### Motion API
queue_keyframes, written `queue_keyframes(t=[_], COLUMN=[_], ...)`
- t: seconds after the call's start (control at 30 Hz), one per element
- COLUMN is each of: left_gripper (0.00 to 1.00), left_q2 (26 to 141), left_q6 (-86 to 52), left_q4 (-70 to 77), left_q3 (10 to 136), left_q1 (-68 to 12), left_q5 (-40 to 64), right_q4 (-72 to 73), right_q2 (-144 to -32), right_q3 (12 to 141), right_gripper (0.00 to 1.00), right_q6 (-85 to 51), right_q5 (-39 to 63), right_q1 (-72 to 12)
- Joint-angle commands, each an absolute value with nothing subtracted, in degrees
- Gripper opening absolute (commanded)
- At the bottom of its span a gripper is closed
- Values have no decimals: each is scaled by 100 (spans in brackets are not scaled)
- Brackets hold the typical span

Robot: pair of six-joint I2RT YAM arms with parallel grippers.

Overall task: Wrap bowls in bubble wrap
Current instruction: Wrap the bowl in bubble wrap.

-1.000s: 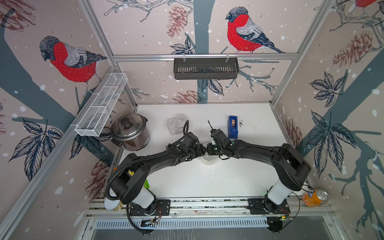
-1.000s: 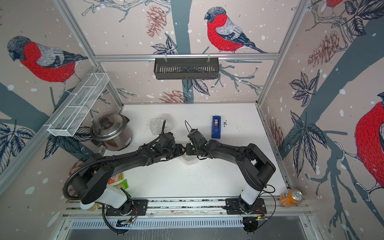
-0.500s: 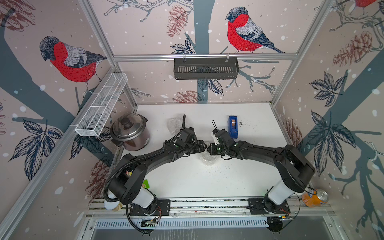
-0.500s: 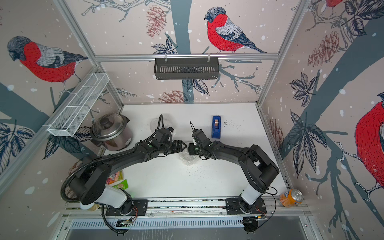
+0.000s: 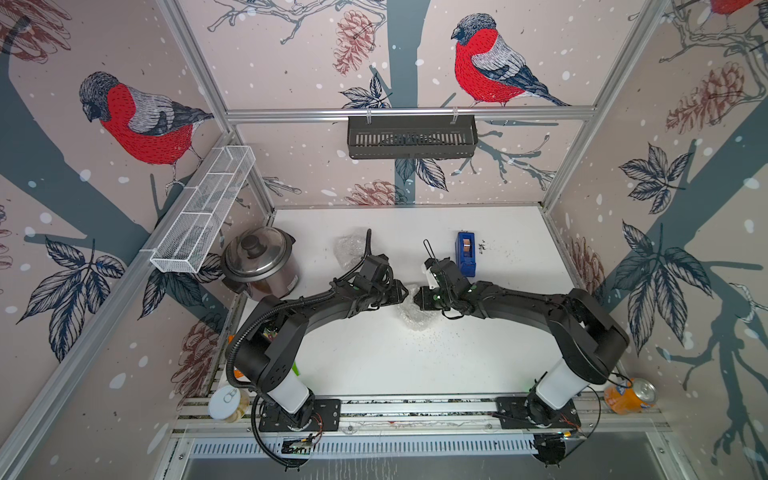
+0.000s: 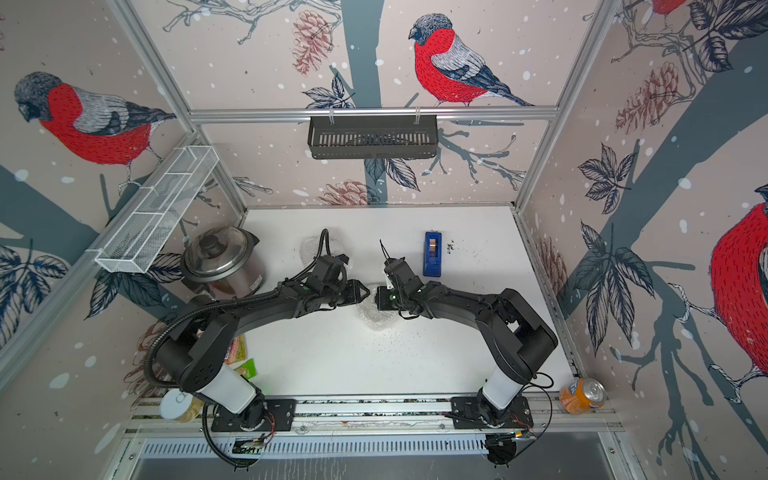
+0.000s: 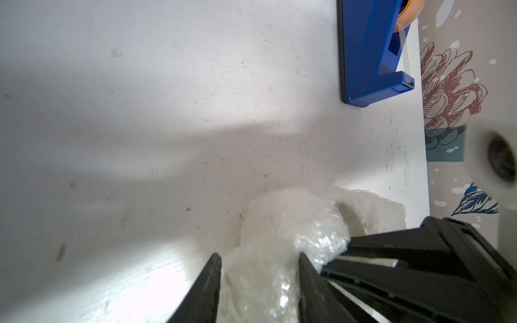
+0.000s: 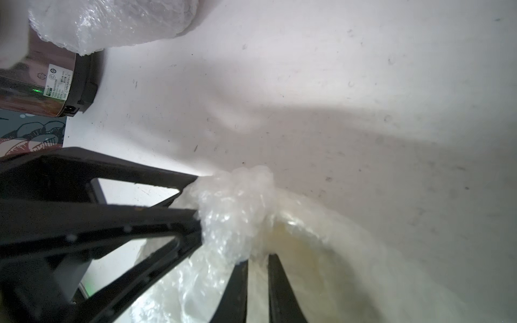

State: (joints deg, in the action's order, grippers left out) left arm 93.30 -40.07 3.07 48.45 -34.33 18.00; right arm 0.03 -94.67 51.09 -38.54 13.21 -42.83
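Two-sided hold forming at the middle of the bench (image 5: 374, 357). Left pincer (image 5: 405, 293): back from a wider, withdrawn stance, now closing around a gathered fold of bubble wrap (image 5: 413, 320). Right pincer (image 5: 417, 298): clenched on the opposite fold. Cream bowl (image 8: 307, 246): inside the bundle, between both tips. Likely leaves the wrap gathered shut, ready for securing.
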Motion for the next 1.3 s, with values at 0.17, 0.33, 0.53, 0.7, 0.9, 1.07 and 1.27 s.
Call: queue_keyframes(t=[0.17,0.33,0.53,0.7,0.9,1.07,1.27], left_gripper=[49,58,47,30,17,14,12], left_q2=[9318,9193,9470,9386,9238,9234,9212], left_q6=[-3997,-4001,-4004,-4155,-4082,-3974,-3922], left_q4=[625,611,663,843,870,785,707], left_q3=[4775,4662,4719,4685,4651,4664,4715], left_q1=[-3453,-3445,-3441,-3441,-3500,-3663,-3762], left_q5=[2097,2146,2232,2131,1938,1715,1566], right_q4=[27,0,-6,-67,-392,-746,-1116], right_q2=[-9532,-9610,-9609,-9541,-9256,-8728,-7778], right_q3=[5194,5229,5251,5265,5497,5615,5503], right_gripper=[17,16,16,15,22,46,63], right_q6=[-3719,-3709,-3713,-3713,-3644,-3576,-3345], right_q5=[1338,1336,1360,1350,1155,949,992], right_q1=[-4289,-4263,-4255,-4254,-4234,-3974,-2791])
